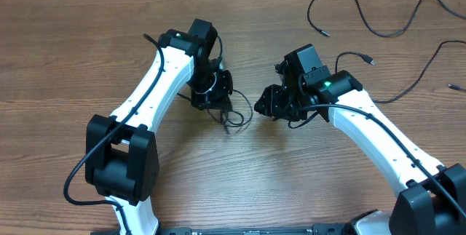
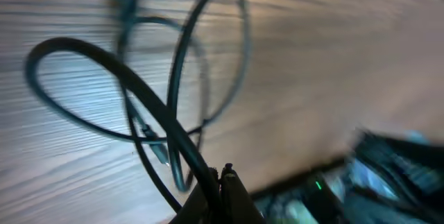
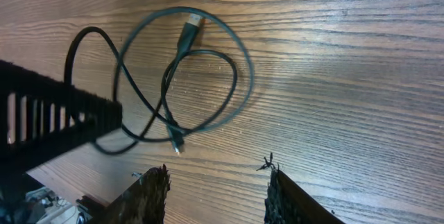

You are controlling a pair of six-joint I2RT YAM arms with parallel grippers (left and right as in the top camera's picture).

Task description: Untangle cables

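2 fingers of the left gripper [image 2: 223,186] look clenched on a strand of the cable coil [image 3: 182,78]. The left wrist view is blurred, but the strand runs straight into their tips. The right gripper [image 3: 216,189] hangs part open just beside the coil, with nothing between its fingers.

The coil hangs from the left gripper above the wooden table [image 1: 87,31] near its middle, between the 2 wrists. It is a set of several overlapping loops, with a silver-tipped plug [image 3: 193,23] lying inside them and a smaller plug end [image 3: 176,146] pointing toward the right gripper. Other loose cables [image 1: 364,20] lie well apart toward the far right corner, already separate.

The step in hand appears to be drawing this coil open. To do it well:
- The left grip should serve as a fixed anchor
- The right gripper should close on a free end, most likely the smaller plug, not on a crossing
- The pull should go low and slow toward the right edge, feeding the plug back through each loop so the loops open and do not cinch into a knot
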